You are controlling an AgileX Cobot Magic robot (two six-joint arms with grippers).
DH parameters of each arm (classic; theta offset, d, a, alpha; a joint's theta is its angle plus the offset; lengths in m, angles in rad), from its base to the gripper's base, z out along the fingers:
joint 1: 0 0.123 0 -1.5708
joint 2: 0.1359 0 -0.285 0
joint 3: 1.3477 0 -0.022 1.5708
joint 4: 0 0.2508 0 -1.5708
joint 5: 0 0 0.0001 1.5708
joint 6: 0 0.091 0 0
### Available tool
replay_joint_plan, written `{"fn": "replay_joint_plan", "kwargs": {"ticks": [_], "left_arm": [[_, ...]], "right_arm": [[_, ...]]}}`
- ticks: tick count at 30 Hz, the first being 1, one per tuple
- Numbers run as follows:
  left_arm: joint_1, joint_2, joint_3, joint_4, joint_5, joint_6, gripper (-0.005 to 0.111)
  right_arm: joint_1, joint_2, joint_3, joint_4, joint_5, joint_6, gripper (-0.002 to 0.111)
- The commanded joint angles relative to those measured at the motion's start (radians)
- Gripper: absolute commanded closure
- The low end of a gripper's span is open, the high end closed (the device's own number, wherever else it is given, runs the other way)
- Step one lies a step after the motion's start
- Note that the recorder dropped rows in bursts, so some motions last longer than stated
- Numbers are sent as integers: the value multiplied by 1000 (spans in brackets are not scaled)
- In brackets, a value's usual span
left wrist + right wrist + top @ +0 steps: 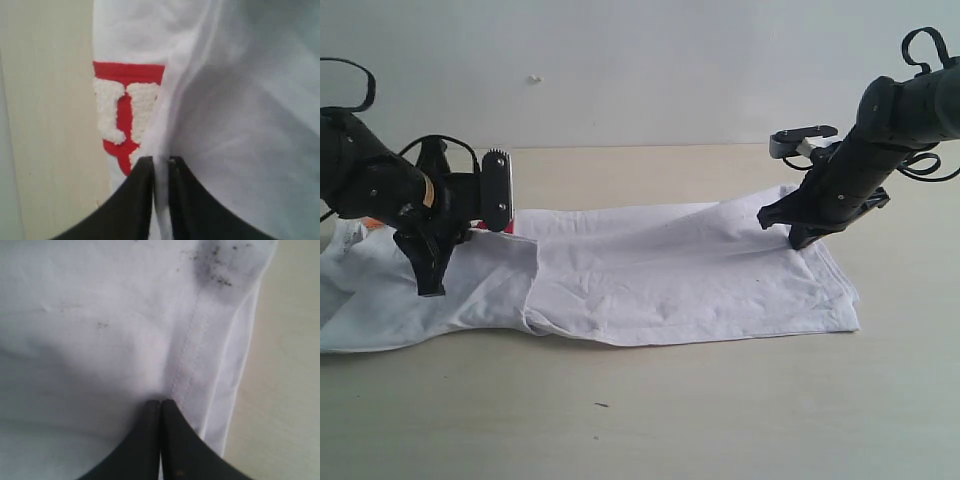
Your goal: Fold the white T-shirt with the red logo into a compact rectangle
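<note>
The white T-shirt (pixel 660 270) lies wrinkled and stretched sideways across the table, with a folded layer over its middle. My left gripper (pixel 430 285) stands at its left part, opening around a raised ridge of white cloth (pixel 161 150). Beside that ridge shows part of the red logo (pixel 125 115), fuzzy white letters outlined in red; only a sliver of the red logo (pixel 478 235) shows in the exterior view. My right gripper (pixel 798 240) presses down on the shirt's far right corner, jaws shut on puckered cloth beside the stitched hem (pixel 192 355).
The beige table (pixel 650 420) runs wide in front of the shirt and behind it up to a pale wall (pixel 640 70). Dark specks (pixel 220 270) mark the cloth near the hem. The shirt's right edge (pixel 855 310) lies on the table.
</note>
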Motion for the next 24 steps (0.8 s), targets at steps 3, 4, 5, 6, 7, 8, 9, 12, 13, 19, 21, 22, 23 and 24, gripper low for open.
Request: {"fn": "replay_joint_plan", "kwargs": {"ticks": [3, 4, 5, 6, 7, 8, 9, 12, 13, 19, 21, 22, 23, 24], "left_arm": [[15, 33, -5, 136, -36, -106, 72], [17, 33, -5, 178, -36, -142, 72], [17, 33, -5, 223, -33, -190, 72], [17, 33, -5, 262, -32, -232, 72], [17, 33, -5, 325, -26, -294, 72], [17, 33, -5, 363, -20, -335, 72], [17, 33, -5, 406, -14, -386, 72], [17, 33, -5, 563, 36, -570, 72], [17, 33, -5, 627, 65, -669, 72], [25, 22, -5, 652, 187, -1118, 73], [49, 13, -5, 456, 104, -1093, 73], [60, 13, -5, 356, 52, -1058, 73], [72, 13, -5, 225, 8, -996, 73], [80, 13, -3, 97, -28, -915, 73]], "right_arm": [[0, 22, 8, 11, 17, -8, 108], [0, 22, 8, 11, 17, -8, 108], [0, 22, 8, 11, 17, -8, 108], [0, 22, 8, 11, 17, -8, 108], [0, 22, 8, 11, 17, -8, 108], [0, 22, 8, 11, 17, -8, 108], [0, 22, 8, 11, 17, -8, 108], [0, 22, 8, 11, 21, -8, 108], [0, 22, 8, 11, 21, -8, 108], [0, 22, 8, 11, 23, -8, 108], [0, 22, 8, 11, 23, -8, 108], [0, 22, 8, 11, 23, -8, 108], [0, 22, 8, 11, 23, -8, 108], [0, 22, 8, 11, 23, -8, 108]]}}
